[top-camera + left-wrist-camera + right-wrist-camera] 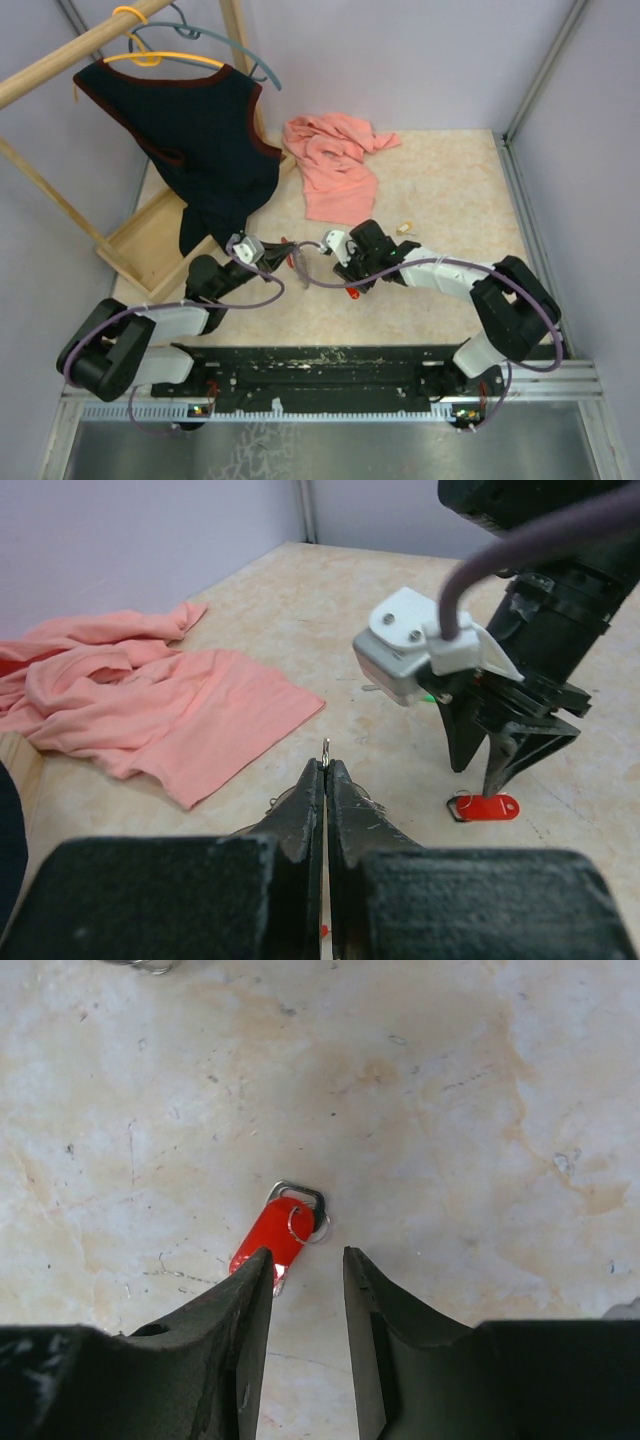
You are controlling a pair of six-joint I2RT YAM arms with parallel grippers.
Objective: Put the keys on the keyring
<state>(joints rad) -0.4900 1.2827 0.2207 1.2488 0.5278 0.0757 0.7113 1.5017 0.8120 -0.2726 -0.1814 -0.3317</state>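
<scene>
one red key point(272, 1240) under parted right tool point(306, 1255); left tool point(326, 768) closed; pink cloth point(150, 705) nearby

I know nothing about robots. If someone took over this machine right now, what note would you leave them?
Left gripper: shut, pinching the keyring near the middle of the table.
Right gripper: open, poised over the red key lying on the table.
Done: ring held; no key seen on it.
Left: grasp the red key, thread it, then the others, such as the pale key farther back.
</scene>
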